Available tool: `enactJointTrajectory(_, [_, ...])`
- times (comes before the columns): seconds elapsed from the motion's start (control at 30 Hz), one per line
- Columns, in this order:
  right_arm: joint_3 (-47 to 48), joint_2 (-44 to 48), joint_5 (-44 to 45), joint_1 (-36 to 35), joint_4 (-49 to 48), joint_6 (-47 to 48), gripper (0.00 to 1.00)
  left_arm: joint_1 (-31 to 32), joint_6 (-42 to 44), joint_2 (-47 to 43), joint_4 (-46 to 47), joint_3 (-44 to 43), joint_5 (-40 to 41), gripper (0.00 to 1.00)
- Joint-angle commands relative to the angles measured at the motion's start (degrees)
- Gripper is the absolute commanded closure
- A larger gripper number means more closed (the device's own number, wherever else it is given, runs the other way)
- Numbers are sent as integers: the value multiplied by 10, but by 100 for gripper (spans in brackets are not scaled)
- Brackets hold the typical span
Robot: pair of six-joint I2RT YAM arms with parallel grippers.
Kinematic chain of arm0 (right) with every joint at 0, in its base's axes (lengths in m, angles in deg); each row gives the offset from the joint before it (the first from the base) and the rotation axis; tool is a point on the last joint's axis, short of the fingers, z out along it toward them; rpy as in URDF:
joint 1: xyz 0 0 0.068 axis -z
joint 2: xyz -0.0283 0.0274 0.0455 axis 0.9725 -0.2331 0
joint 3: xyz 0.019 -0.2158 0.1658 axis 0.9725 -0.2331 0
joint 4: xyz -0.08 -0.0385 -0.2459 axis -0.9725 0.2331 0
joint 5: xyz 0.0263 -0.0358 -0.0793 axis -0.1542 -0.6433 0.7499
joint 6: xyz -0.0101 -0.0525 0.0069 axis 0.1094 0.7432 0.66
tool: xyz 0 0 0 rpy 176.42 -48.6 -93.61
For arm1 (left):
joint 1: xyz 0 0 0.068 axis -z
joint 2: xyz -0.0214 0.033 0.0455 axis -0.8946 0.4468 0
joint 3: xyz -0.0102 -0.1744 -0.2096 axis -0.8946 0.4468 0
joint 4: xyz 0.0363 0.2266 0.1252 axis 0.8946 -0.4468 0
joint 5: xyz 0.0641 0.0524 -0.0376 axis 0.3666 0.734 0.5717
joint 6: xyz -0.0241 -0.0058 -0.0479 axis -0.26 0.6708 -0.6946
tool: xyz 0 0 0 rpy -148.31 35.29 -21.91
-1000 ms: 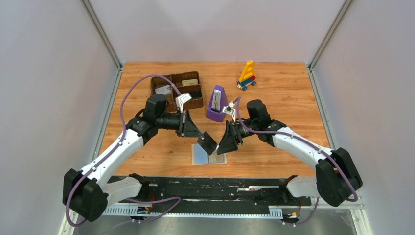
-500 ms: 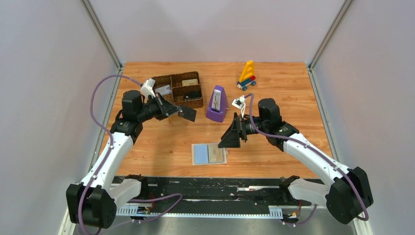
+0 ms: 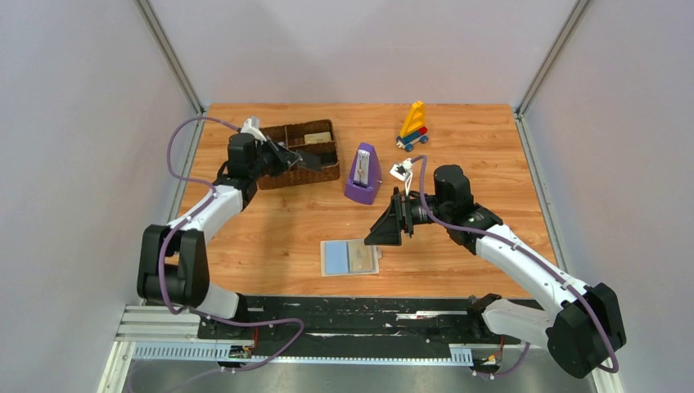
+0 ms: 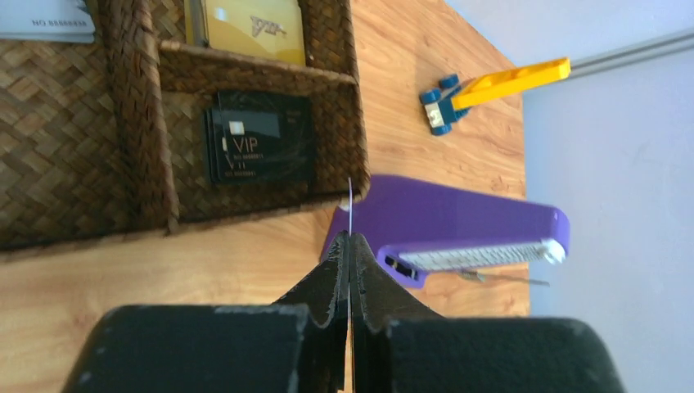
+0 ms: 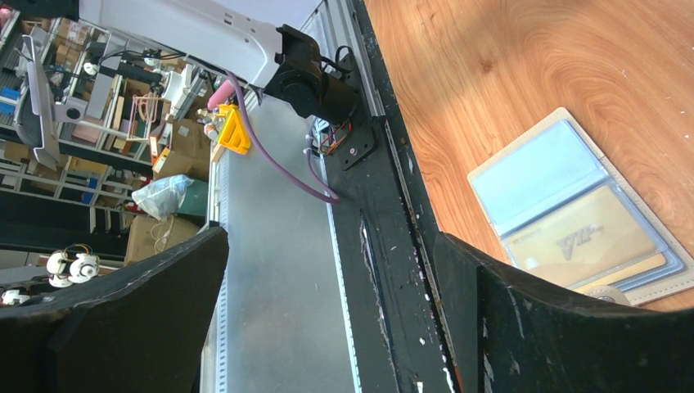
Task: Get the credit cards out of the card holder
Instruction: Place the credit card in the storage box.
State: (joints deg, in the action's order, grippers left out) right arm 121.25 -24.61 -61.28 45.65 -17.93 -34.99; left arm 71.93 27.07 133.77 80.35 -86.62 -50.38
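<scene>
the left gripper [image 4: 349,246] is hanging at the edge of the woven tray [image 4: 139,123], fingers pressed together on a thin card [image 4: 349,205] showing edge-on, and the black cards [image 4: 260,147] in that tray are lying just ahead of the tips and slightly to their left in the wrist view. the card holder [image 3: 350,258] is lying open and flat on the table [image 3: 270,229], long axis running left to right, a tan card [image 5: 585,241] sitting in its right half; the right gripper [image 3: 385,232], fingers wide apart, is held high above the table, pointing nearly level, so it is looking the nearer arm.
</scene>
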Motion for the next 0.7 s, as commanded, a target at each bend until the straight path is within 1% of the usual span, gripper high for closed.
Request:
enactJointTrajectory(0.0, [19, 7, 1, 2, -1, 6, 0, -3, -7, 55, 83, -55, 21, 100])
enactJointTrajectory(0.1, [26, 1, 5, 2, 5, 12, 0, -3, -13, 104, 115, -73, 13, 100])
enactJointTrajectory(0.33, [39, -25, 3, 2, 14, 19, 0, -3, -15, 177, 159, -91, 5, 100])
enactJointTrajectory(0.67, [45, -41, 7, 2, 24, 28, 0, -3, -31, 248, 218, -109, -12, 100])
